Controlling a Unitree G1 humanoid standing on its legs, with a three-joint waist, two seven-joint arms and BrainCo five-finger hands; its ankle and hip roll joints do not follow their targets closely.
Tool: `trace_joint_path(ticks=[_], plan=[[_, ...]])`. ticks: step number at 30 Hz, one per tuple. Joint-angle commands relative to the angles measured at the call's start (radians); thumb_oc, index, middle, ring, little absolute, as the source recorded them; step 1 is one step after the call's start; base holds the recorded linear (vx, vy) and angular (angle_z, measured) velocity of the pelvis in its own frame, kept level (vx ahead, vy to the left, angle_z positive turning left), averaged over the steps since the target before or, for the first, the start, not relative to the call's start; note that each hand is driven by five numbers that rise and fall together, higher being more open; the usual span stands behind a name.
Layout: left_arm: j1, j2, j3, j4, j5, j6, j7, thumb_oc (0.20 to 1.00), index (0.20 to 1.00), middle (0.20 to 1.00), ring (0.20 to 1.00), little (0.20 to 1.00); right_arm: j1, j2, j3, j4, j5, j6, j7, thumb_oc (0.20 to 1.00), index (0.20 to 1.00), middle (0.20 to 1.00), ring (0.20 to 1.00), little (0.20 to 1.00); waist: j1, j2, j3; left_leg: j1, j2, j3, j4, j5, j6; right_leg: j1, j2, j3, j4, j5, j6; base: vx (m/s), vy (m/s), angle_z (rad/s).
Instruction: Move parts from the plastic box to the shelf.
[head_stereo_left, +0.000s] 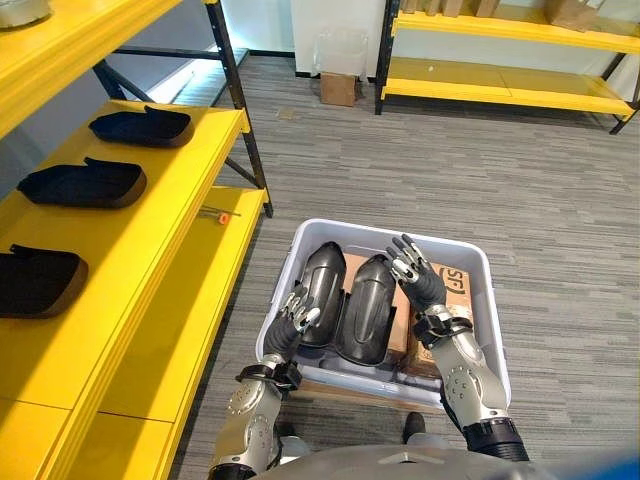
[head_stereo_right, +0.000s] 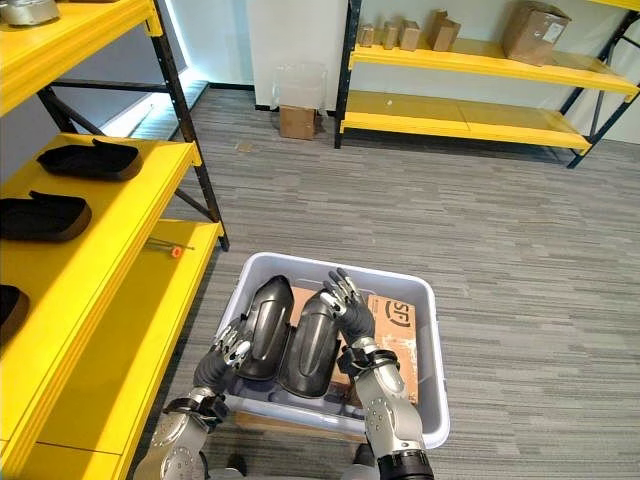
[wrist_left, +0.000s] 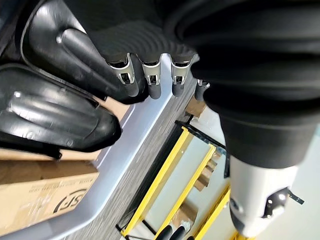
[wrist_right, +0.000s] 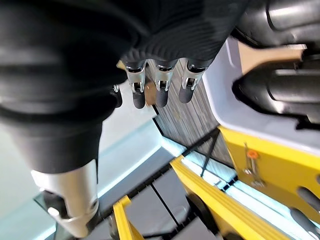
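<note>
Two glossy black moulded parts (head_stereo_left: 345, 300) lie side by side in the pale grey plastic box (head_stereo_left: 480, 290) on the carpet, leaning on brown cardboard cartons (head_stereo_left: 455, 290) that fill its far-right part. The left hand (head_stereo_left: 300, 312) rests spread fingers against the left part; the right hand (head_stereo_left: 412, 265) hovers spread just to the right of the right part. Beside the box's left edge, the yellow shelf (head_stereo_left: 170, 200) carries three more black parts (head_stereo_left: 82, 183). The right wrist view shows an orange-tipped tool (wrist_right: 251, 159) on the lower shelf board.
</note>
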Motion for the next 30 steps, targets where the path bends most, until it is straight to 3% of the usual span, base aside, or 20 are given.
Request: trace_joint_path(ticks=[1, 6, 11, 15, 20, 30], plan=[[-0.043, -0.034, -0.005, -0.092, -0.002, -0.039, -0.033, 1.000, 1.000, 1.000, 1.000, 1.000, -0.045, 0.032, -0.037, -0.105, 0.023, -0.064, 0.002, 1.000, 1.000, 1.000, 1.000, 1.000, -0.013, 0.008, 0.076, 0.028, 0.094, -0.022, 0.019, 0.048, 0.010, 0.086, -0.054, -0.023, -0.057, -0.032, -0.081, 0.01, -0.011, -0.04], [-0.097, -0.046, -0.047, -0.087, -0.010, -0.043, -0.028, 1.000, 1.000, 1.000, 1.000, 1.000, -0.102, 0.009, -0.035, -0.074, -0.035, -0.078, -0.039, 1.000, 1.000, 1.000, 1.000, 1.000, -0.032, 0.033, 0.148, 0.019, 0.101, -0.028, 0.035, 0.050, -0.001, 0.071, -0.048, -0.041, -0.053, -0.023, -0.073, -0.03, -0.021, -0.02], [-0.173, -0.060, -0.078, -0.060, -0.010, -0.042, -0.024, 1.000, 1.000, 1.000, 1.000, 1.000, -0.230, -0.004, -0.034, 0.083, -0.091, -0.085, -0.103, 1.000, 1.000, 1.000, 1.000, 1.000, -0.050, 0.067, 0.251, -0.021, 0.114, -0.041, 0.096, 0.049, -0.008, 0.031, -0.055, -0.054, -0.008, -0.017, -0.072, -0.10, -0.015, -0.02], [-0.269, -0.093, -0.086, -0.039, -0.005, -0.053, -0.005, 1.000, 1.000, 1.000, 1.000, 1.000, -0.338, 0.041, -0.029, 0.233, -0.123, -0.095, -0.121, 1.000, 1.000, 1.000, 1.000, 1.000, -0.056, 0.118, 0.355, -0.039, 0.121, -0.051, 0.143, 0.042, -0.018, -0.004, -0.059, -0.044, 0.042, -0.024, -0.079, -0.04, 0.019, -0.11], [-0.298, -0.131, -0.099, -0.022, -0.023, -0.065, 0.002, 1.000, 1.000, 1.000, 1.000, 1.000, -0.370, 0.059, -0.060, 0.372, -0.127, -0.116, -0.121, 1.000, 1.000, 1.000, 1.000, 1.000, -0.056, 0.163, 0.362, -0.083, 0.121, -0.061, 0.150, 0.038, -0.021, -0.052, -0.072, -0.050, 0.053, -0.027, -0.083, 0.00, 0.022, 0.02], [-0.326, -0.146, -0.108, -0.022, -0.026, -0.081, 0.018, 1.000, 1.000, 1.000, 1.000, 1.000, -0.422, 0.006, -0.116, 0.542, -0.149, -0.154, -0.129, 1.000, 1.000, 1.000, 1.000, 1.000, -0.037, 0.208, 0.362, -0.123, 0.116, -0.071, 0.138, 0.034, -0.027, -0.090, -0.094, -0.062, 0.049, -0.026, -0.085, 0.01, 0.019, 0.07]])
